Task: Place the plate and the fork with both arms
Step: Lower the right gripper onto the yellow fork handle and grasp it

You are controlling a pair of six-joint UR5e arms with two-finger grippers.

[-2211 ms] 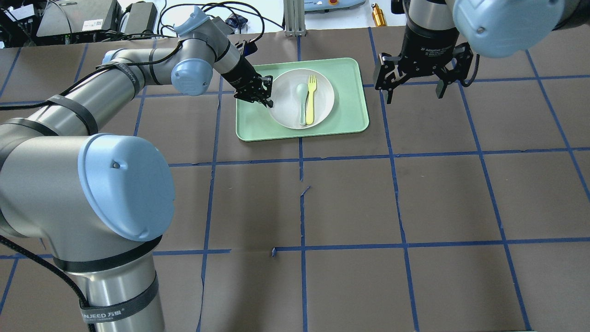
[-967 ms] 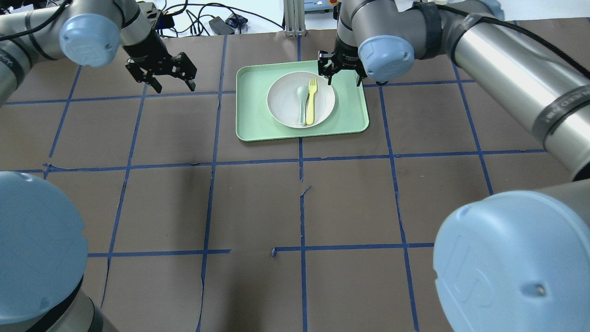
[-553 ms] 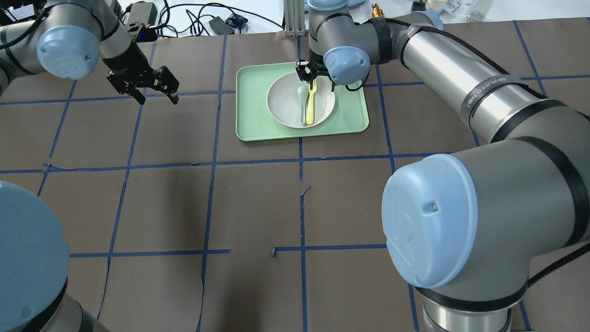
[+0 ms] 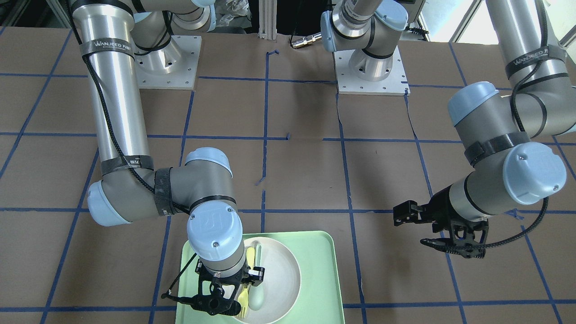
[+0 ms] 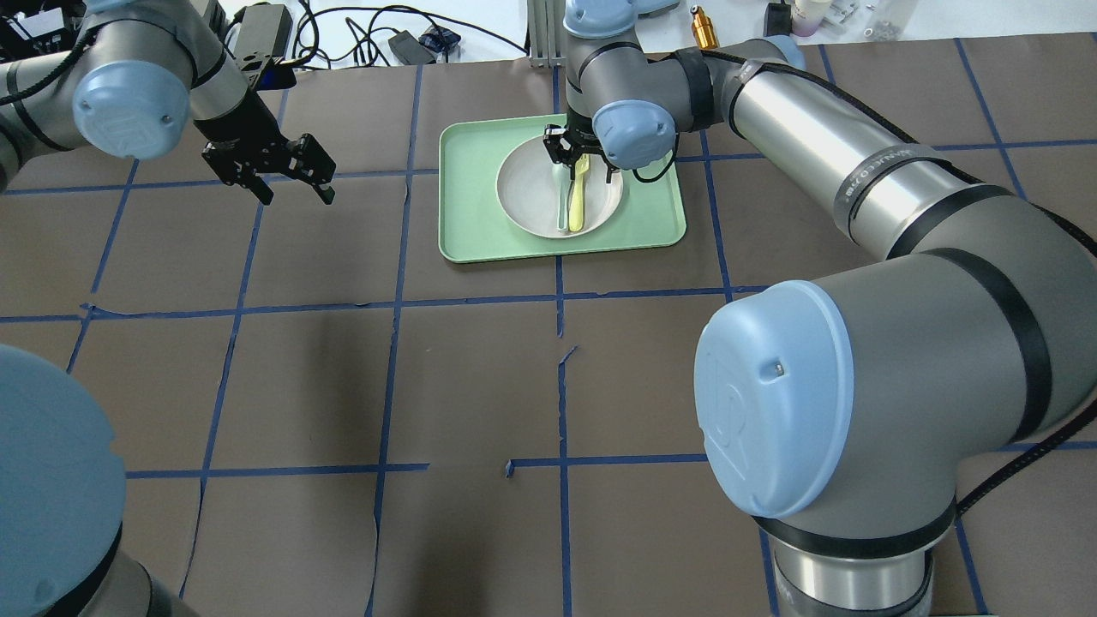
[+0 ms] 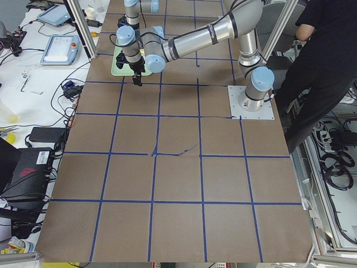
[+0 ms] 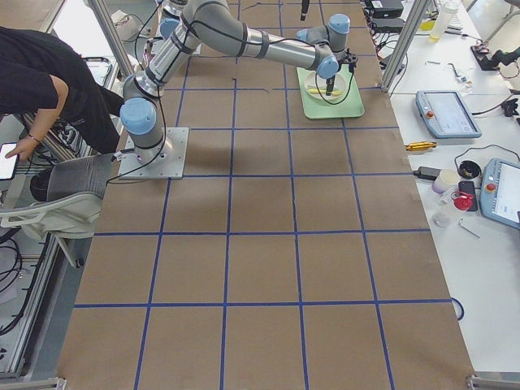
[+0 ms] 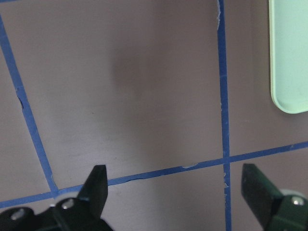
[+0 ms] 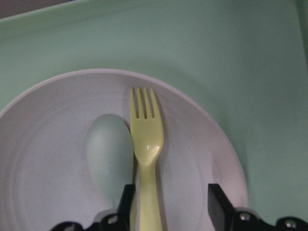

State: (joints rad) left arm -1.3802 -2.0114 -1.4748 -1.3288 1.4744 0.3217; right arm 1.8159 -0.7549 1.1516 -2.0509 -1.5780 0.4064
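The slim pale-yellow plastic fork (image 9: 147,144) is lying on the round off-white plate (image 9: 48,159) inside the rectangular mint-green tray (image 9: 240,72). The black right gripper (image 9: 171,204) is hovering spread, straddling the fork's handle. The black left gripper (image 8: 175,185) is hanging spread beside the tray.

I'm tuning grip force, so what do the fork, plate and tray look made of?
Fork: pale-yellow plastic by the look: uniform colour, soft sheen, moulded tines.
Plate: off-white, faintly speckled, matte; probably melamine or a fibre-plastic, though ceramic can't be ruled out.
Tray: mint-green, matte, rounded moulded rim; likely plastic too.
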